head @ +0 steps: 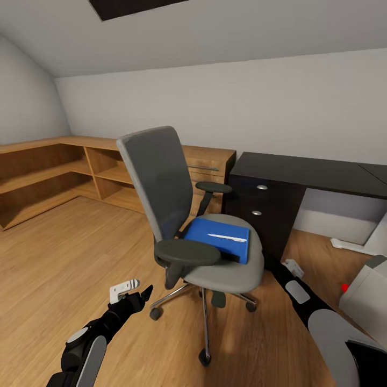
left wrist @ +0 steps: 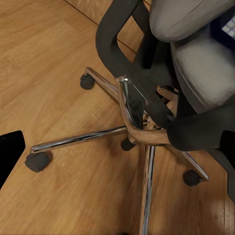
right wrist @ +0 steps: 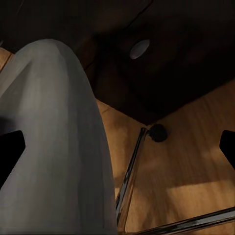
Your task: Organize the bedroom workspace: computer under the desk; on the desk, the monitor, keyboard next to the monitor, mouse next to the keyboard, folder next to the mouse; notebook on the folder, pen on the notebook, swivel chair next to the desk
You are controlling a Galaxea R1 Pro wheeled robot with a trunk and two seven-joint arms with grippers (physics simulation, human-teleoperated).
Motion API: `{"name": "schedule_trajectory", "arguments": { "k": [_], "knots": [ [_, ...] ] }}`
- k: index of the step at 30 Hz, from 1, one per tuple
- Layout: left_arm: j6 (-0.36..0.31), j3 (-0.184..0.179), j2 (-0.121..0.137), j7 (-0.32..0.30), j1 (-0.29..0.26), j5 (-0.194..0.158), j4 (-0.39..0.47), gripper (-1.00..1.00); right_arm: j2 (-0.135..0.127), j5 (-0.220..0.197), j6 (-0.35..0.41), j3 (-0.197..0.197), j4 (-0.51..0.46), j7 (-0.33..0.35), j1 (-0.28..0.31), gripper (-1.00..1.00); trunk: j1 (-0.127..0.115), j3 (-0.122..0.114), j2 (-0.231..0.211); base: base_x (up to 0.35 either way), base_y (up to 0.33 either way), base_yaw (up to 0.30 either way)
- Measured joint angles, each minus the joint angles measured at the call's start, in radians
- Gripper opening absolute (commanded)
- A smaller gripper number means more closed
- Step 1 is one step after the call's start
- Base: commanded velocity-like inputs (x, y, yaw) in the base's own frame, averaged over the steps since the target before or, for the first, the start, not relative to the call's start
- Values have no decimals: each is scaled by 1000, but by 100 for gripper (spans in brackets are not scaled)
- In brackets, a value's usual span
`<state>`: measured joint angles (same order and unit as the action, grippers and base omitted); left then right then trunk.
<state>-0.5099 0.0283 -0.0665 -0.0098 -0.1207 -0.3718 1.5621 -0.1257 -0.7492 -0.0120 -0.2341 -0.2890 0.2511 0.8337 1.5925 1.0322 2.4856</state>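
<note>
The blue folder [head: 217, 236] with the pen [head: 227, 237] lies on the swivel chair [head: 161, 183] beside the bench [head: 301, 172], left end effector [head: 141, 294] empty, its opening unclear.

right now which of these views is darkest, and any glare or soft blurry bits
Right wrist view is darkest: the desk's drawer unit sits in deep shadow, and the swivel chair seat is a close, soft grey mass. Left wrist view is bright, with sharp highlights on the chrome base. Head view is evenly lit, with a soft shadow on the floor under the chair and wide-angle stretch at the edges.
</note>
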Motion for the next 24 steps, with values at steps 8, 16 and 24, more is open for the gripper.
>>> {"name": "schedule_trajectory", "arguments": {
  "k": [8, 16, 24],
  "knots": [
    [0, 0, 0, 0, 0, 0, 0, 100, 3, 0, -1, 1, 3, 3, 0, 100, 0, 0, 0, 0, 0, 48],
    [0, 0, 0, 0, 0, 0, 1, 100, 3, -1, -2, -15, 2, 4, 1, 100, 0, 0, 0, 0, 0, 219],
    [0, -1, 0, 0, 0, 0, -1, 100, 5, 0, -3, -8, 3, 11, 1, 100, 0, 0, 0, -218, 0, 213]
  ]
}}
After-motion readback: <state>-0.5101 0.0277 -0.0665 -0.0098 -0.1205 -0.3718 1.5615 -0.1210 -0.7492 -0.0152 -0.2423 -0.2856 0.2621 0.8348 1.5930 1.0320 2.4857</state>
